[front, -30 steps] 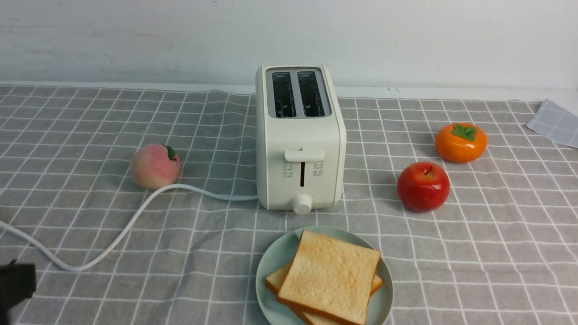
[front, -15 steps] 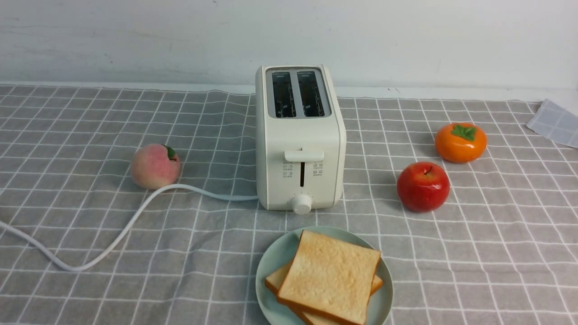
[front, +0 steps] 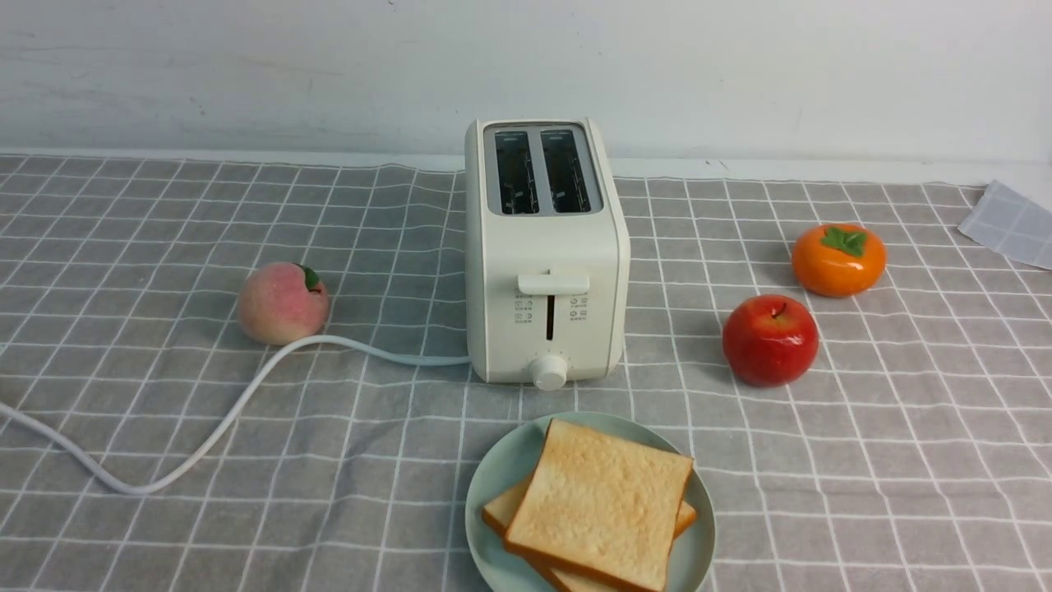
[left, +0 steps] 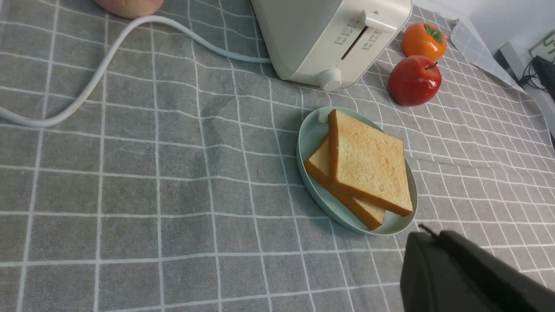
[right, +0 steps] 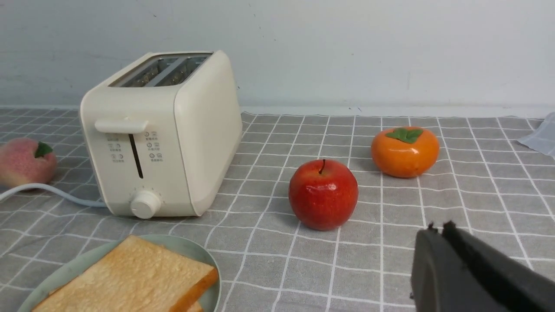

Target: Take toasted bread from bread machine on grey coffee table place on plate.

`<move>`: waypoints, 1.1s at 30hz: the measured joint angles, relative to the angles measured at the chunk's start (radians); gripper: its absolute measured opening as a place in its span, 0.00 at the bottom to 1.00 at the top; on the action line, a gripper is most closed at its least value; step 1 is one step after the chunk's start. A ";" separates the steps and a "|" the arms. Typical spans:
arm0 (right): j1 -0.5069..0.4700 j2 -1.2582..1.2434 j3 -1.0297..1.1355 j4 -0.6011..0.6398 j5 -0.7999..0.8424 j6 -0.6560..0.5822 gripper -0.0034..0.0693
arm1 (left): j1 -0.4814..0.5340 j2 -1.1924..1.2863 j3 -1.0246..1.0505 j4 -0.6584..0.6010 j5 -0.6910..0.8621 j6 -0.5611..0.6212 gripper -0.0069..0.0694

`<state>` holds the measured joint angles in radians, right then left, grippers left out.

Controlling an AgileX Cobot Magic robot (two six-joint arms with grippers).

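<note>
Toasted bread (front: pixel 600 503) stacked on plate (front: pixel 486 485); both grippers closed, empty, well apart

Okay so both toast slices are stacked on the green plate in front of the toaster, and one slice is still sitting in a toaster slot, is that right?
Not quite. Both slices of toasted bread are stacked on the plate in front of the bread machine, but the front view shows both of its slots empty.
</note>
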<state>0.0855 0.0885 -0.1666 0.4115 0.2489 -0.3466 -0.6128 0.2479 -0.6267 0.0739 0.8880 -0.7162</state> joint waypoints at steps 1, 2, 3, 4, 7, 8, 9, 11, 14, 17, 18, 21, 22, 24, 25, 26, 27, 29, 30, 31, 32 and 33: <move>0.000 0.000 0.000 0.000 0.000 0.000 0.06 | 0.000 0.000 0.000 -0.001 0.000 0.000 0.07; 0.000 0.000 0.000 0.000 0.000 0.000 0.06 | 0.000 0.000 0.000 -0.001 0.000 0.000 0.07; 0.000 0.000 0.000 0.000 0.000 0.000 0.06 | 0.000 0.000 0.000 -0.001 0.000 0.000 0.07; 0.000 0.000 0.000 0.000 0.000 0.000 0.06 | 0.000 0.000 0.000 -0.001 0.000 0.000 0.07; 0.000 0.000 0.000 0.000 0.000 0.000 0.06 | 0.000 0.000 0.000 -0.002 0.003 0.000 0.07; 0.000 0.000 0.000 0.000 0.000 0.000 0.06 | 0.000 0.000 0.000 -0.002 0.004 0.000 0.07; 0.000 0.000 0.000 0.000 0.000 0.000 0.06 | 0.000 0.000 0.001 -0.002 0.004 0.000 0.07; 0.000 0.000 0.000 0.000 0.000 0.000 0.06 | 0.000 0.000 0.004 -0.002 0.005 0.000 0.07; 0.000 0.000 0.000 0.000 0.000 0.000 0.06 | 0.000 -0.020 0.020 0.001 0.001 0.007 0.08; 0.000 0.000 0.000 0.000 0.000 0.000 0.06 | 0.008 -0.063 0.048 0.043 -0.071 0.058 0.08; 0.000 0.000 0.000 0.001 0.000 0.000 0.06 | 0.020 -0.075 0.060 0.052 -0.109 0.081 0.08; 0.000 0.000 0.000 0.001 0.000 0.000 0.07 | 0.094 -0.129 0.116 0.066 -0.266 0.197 0.08; 0.000 0.000 0.000 0.001 0.000 0.000 0.07 | 0.150 -0.151 0.154 0.061 -0.369 0.269 0.08; 0.000 0.000 0.000 0.001 0.000 0.000 0.07 | 0.237 -0.175 0.217 0.032 -0.469 0.362 0.08; 0.000 0.000 0.000 0.001 0.000 0.000 0.07 | 0.246 -0.175 0.217 0.028 -0.479 0.372 0.08; 0.000 0.000 0.000 0.001 0.000 0.000 0.07 | 0.299 -0.184 0.261 -0.008 -0.528 0.423 0.09; 0.000 0.000 0.000 0.001 0.000 0.000 0.07 | 0.340 -0.187 0.293 -0.032 -0.555 0.453 0.09; 0.000 -0.001 0.000 0.001 0.000 0.000 0.07 | 0.415 -0.188 0.358 -0.074 -0.584 0.482 0.09; 0.000 -0.001 0.000 0.001 0.000 0.000 0.07 | 0.439 -0.188 0.384 -0.074 -0.589 0.487 0.09; 0.000 -0.001 0.000 0.001 0.000 0.000 0.08 | 0.462 -0.193 0.420 -0.084 -0.591 0.488 0.09; 0.000 -0.001 0.000 0.001 0.000 0.000 0.08 | 0.473 -0.204 0.457 -0.087 -0.591 0.490 0.09; 0.000 -0.001 0.000 0.001 0.000 0.000 0.08 | 0.478 -0.218 0.493 -0.090 -0.590 0.490 0.09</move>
<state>0.0855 0.0877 -0.1666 0.4122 0.2489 -0.3466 -0.1343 0.0300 -0.1333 -0.0164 0.2980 -0.2260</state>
